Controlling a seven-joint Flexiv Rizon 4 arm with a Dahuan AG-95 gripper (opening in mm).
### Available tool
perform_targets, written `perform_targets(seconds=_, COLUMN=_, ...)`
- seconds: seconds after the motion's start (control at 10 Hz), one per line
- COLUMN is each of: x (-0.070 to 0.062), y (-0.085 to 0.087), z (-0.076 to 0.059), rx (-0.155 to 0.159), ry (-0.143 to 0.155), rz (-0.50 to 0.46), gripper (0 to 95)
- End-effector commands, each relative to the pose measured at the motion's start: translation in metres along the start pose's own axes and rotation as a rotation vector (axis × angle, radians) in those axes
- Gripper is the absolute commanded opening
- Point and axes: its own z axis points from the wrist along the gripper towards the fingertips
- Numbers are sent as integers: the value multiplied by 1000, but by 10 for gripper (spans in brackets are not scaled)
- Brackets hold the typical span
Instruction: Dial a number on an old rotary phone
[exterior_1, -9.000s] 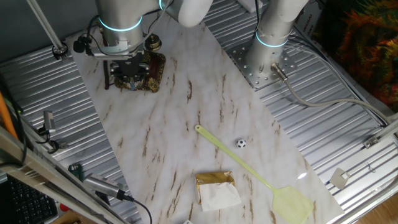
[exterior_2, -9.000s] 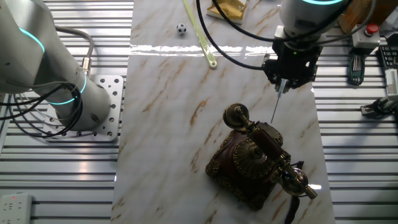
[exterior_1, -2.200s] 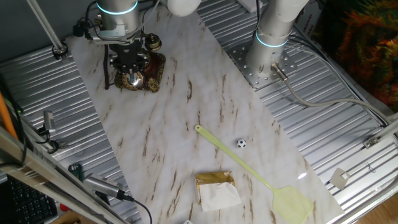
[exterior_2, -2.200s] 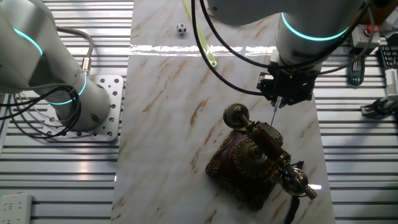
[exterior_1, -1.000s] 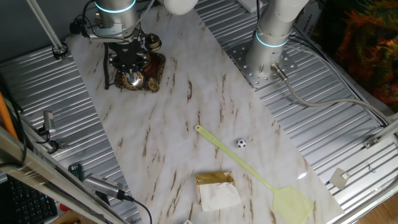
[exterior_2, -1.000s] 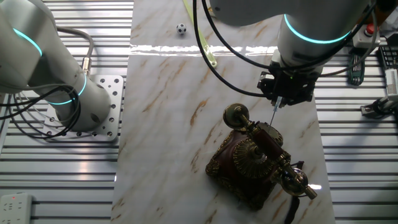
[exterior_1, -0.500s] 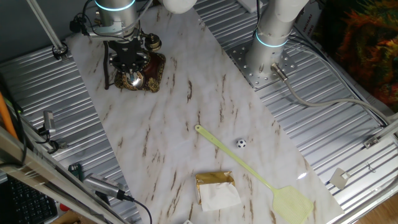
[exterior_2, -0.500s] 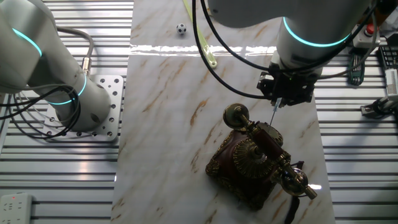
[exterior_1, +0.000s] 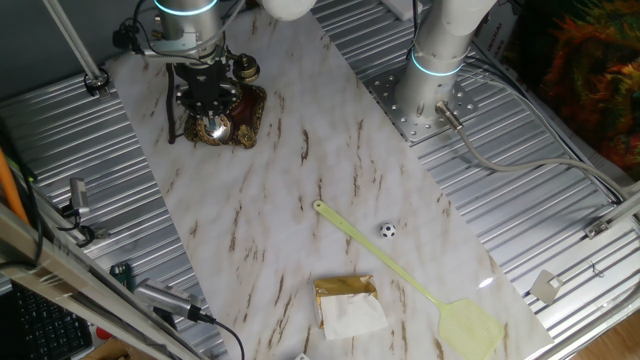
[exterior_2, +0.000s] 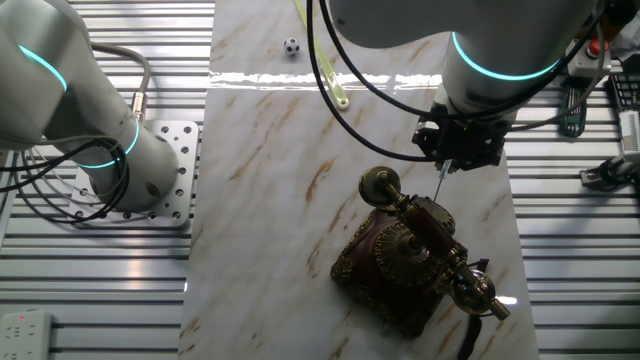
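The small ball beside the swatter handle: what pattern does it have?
White with black patches, like a football; the small ball shows best in one fixed view.

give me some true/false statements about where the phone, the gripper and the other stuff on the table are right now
1. The handset rests on the cradle of the old rotary phone. True.
2. The gripper has lifted the handset. False: it hangs beside the phone, a thin rod pointing down from it toward the handset.
3. A yellow fly swatter lies on the marble board. True.
4. The small black-and-white ball sits on top of the phone. False: it lies on the board beside the swatter's handle, far from the phone.
5. The gold packet lies under the phone. False: it lies at the board's other end.
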Motion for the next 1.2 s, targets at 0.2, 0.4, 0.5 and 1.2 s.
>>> perform_targets(seconds=0.2, x=0, y=0, z=0, rx=3, ry=-1, rz=-11, gripper=0)
perform_targets(seconds=0.4, x=1, y=1, z=1, rx=3, ry=-4, rz=-3, gripper=0)
perform_targets(seconds=0.5, x=2, y=2, z=1, rx=4, ry=-4, rz=0, gripper=0)
perform_targets(seconds=1.2, x=3, y=4, z=1, rx=6, ry=-9, rz=26, gripper=0)
